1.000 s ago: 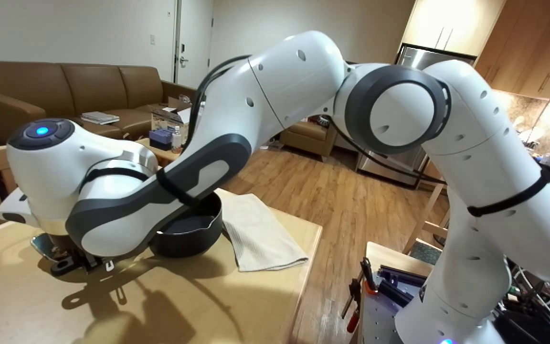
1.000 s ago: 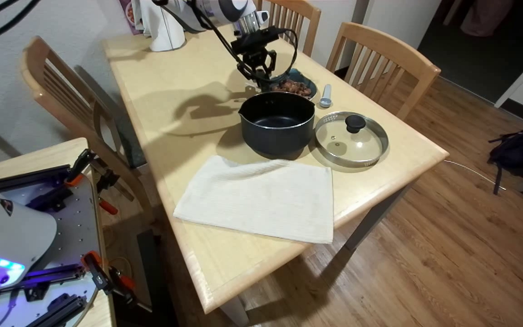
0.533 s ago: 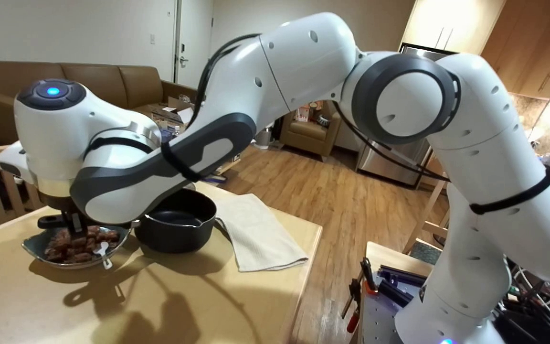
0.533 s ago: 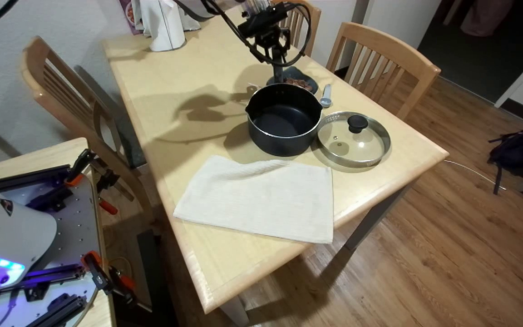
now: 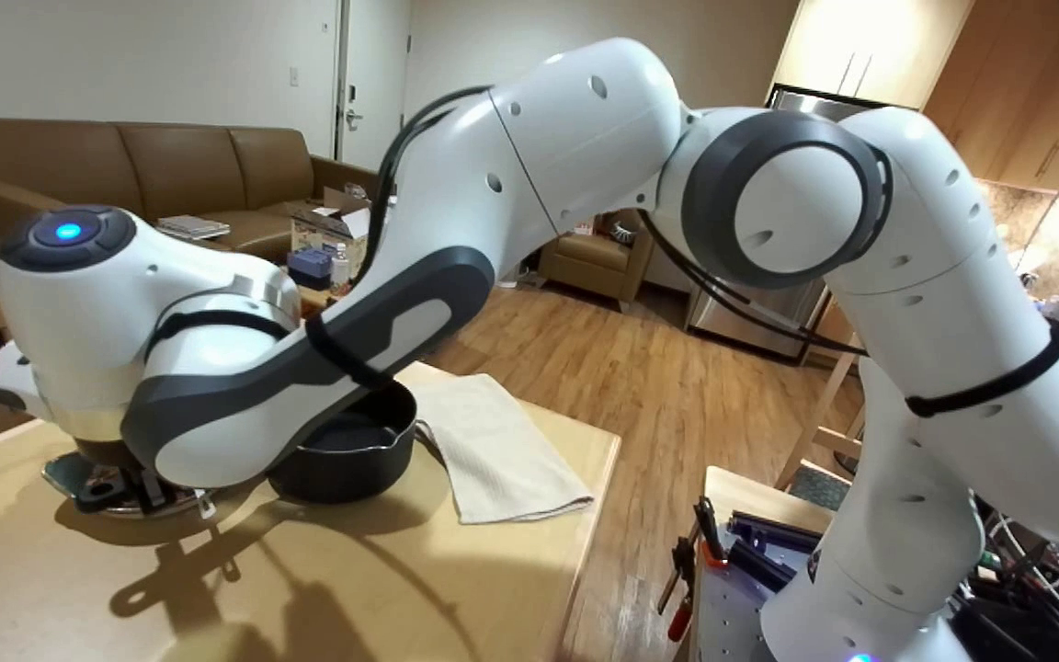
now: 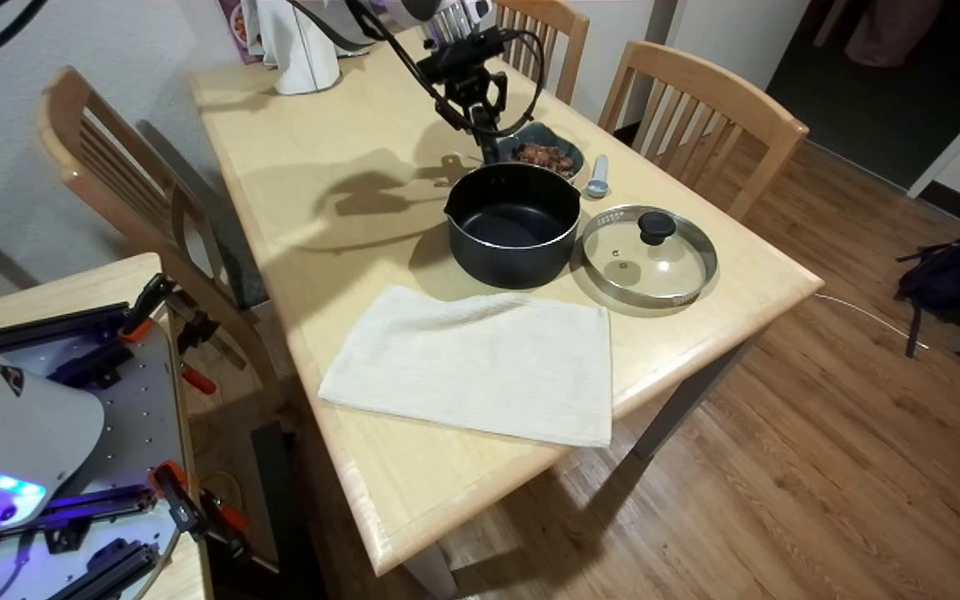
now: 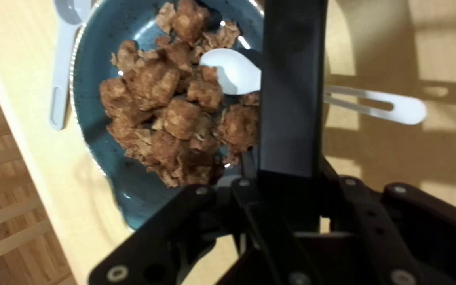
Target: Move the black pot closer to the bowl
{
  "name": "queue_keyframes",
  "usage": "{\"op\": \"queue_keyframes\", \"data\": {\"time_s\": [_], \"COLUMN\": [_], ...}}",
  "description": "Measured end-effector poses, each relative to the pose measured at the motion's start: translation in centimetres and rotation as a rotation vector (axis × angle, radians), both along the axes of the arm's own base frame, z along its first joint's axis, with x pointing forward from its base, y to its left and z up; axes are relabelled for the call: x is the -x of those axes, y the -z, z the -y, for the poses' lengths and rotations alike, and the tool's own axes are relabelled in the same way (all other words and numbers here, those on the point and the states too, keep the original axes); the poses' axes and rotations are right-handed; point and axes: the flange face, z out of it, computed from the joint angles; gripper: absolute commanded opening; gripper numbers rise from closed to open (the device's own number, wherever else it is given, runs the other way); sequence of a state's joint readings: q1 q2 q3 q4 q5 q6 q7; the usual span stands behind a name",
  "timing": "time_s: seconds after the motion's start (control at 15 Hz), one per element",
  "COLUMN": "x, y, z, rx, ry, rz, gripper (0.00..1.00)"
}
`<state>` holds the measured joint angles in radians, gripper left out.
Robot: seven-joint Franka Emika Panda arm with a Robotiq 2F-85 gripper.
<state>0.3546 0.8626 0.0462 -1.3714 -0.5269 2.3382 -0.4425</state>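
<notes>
The black pot point(image 6: 513, 258) is being gripped by its handle point(image 7: 291, 91) — the tool point(image 5: 148, 496) is being clenched around it, the arm point(image 5: 575, 138) being stretched out above the surface point(image 6: 338, 117). In both exterior views the pot is being shown just beside the bowl point(image 6: 545, 133), open side up; whether the two are touching cannot be told, nor whether the pot's base is being borne by the surface. In the wrist view the handle is being seen running across the bowl's edge, and a white spoon point(image 7: 234, 73) is being crossed by it. The spoon's head is being propped on brown chunks of food point(image 7: 164, 118), its other end being pointed out past the rim. In an exterior view a pale grey scoop point(image 6: 600, 173) is being spotted near the bowl; a glass lid point(image 6: 647, 257), black knob point(image 6: 657, 227) uppermost, is being picked out just beside the pot — and a cream cloth point(image 6: 480, 367) is being seen spread close by.
</notes>
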Motion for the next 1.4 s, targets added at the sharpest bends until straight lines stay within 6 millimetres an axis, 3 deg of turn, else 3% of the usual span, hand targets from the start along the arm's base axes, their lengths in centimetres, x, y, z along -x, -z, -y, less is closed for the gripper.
{"op": "queue_keyframes", "data": {"time_s": [0.4, 1.0, 1.07, 1.2, 1.4], "x": [2.6, 4.3, 4.6, 5.7, 7.6], "y": [1.7, 1.6, 1.8, 2.6, 4.1], "z": [-3.1, -7.0, -7.3, -8.3, -9.5], "rx": [0.058, 0.039, 0.04, 0.051, 0.065], "ry": [-0.129, -0.156, -0.153, -0.144, -0.124], "rz": [-0.116, -0.081, -0.076, -0.066, -0.07], "gripper": [0.12, 0.12, 0.62, 0.69, 0.87]}}
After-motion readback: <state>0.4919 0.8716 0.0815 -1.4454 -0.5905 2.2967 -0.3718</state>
